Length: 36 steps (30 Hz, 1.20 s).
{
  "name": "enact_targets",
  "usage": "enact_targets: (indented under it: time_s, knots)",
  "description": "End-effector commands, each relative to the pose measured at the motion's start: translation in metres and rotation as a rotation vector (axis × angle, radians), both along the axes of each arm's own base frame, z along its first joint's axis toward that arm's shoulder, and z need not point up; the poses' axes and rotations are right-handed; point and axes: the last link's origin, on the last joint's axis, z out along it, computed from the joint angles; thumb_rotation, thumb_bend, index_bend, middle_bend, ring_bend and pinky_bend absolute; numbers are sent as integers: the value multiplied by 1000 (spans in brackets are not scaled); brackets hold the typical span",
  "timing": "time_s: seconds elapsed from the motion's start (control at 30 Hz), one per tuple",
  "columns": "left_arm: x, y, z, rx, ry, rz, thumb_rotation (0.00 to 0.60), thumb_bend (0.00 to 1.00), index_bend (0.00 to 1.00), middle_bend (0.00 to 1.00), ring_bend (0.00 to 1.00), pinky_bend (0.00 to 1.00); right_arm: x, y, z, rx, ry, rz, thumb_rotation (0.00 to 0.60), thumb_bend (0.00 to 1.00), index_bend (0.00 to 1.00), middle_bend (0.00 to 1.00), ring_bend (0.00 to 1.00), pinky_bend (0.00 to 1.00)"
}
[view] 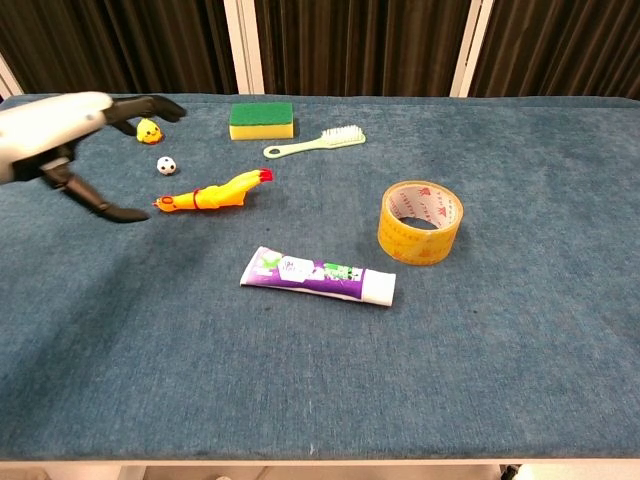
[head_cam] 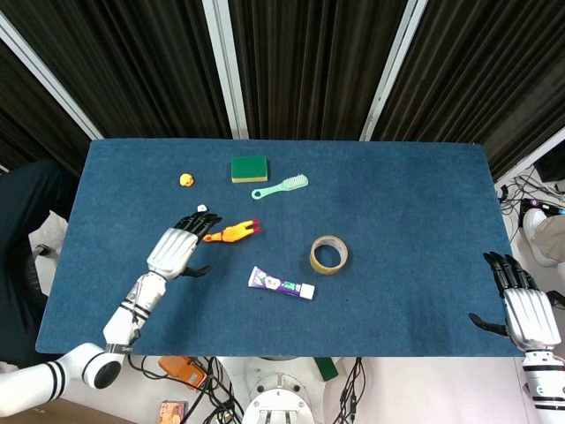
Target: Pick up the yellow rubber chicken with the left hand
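Observation:
The yellow rubber chicken [head_cam: 232, 232] [view: 215, 192] lies flat on the blue table, red feet toward the right. My left hand [head_cam: 177, 248] [view: 70, 140] hovers just left of the chicken's head end with its fingers spread and nothing in it. In the chest view its thumb reaches down close to the chicken's head; contact cannot be made out. My right hand [head_cam: 524, 309] hovers open at the table's front right corner, far from the chicken, and does not show in the chest view.
A small ball [view: 166, 165] and a little yellow chick [view: 149, 130] sit just behind the left hand. A green-yellow sponge [view: 261, 120] and a mint brush [view: 314, 142] lie farther back. A toothpaste tube [view: 318, 275] and a tape roll [view: 420, 221] lie to the right.

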Motion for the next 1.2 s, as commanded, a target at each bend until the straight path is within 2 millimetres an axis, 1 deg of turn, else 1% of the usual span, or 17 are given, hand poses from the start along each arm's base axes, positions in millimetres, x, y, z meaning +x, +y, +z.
enact_targets:
  time_s: [0.03, 0.2, 0.27, 0.47, 0.57, 0.83, 1.0, 1.2]
  knots:
    - [5, 12, -11, -17, 0, 9, 600, 154, 156, 164, 124, 205, 0, 0, 0, 0, -1, -1, 600, 213, 49, 125, 96, 220]
    - [8, 25, -24, -32, -6, 28, 600, 159, 243, 249, 206, 266, 0, -1, -1, 5, 1, -3, 600, 213, 49, 125, 96, 220]
    - [12, 29, -29, -45, -13, 27, 600, 166, 257, 272, 229, 281, 0, -1, -1, 5, 0, -3, 600, 213, 49, 125, 96, 220]
    - [30, 36, -39, -44, -22, 2, 600, 183, 284, 311, 261, 284, 0, -1, -1, 8, 1, -4, 600, 213, 49, 125, 96, 220]
    - [33, 38, -46, -53, -17, 2, 600, 199, 296, 323, 274, 284, 0, -1, -1, 7, 0, -5, 600, 213, 49, 125, 96, 220]
    - [35, 46, -67, -67, 10, 7, 600, 208, 297, 324, 295, 285, 0, -1, 0, 8, -4, -7, 600, 213, 49, 125, 96, 220]
    - [36, 53, -71, -69, 19, 10, 600, 221, 297, 330, 305, 293, 0, -2, 0, 11, -4, -8, 600, 213, 50, 125, 96, 220]
    - [37, 59, -75, -73, 29, 11, 600, 228, 304, 356, 334, 348, 0, -1, 0, 13, -1, -8, 600, 213, 51, 125, 96, 220]
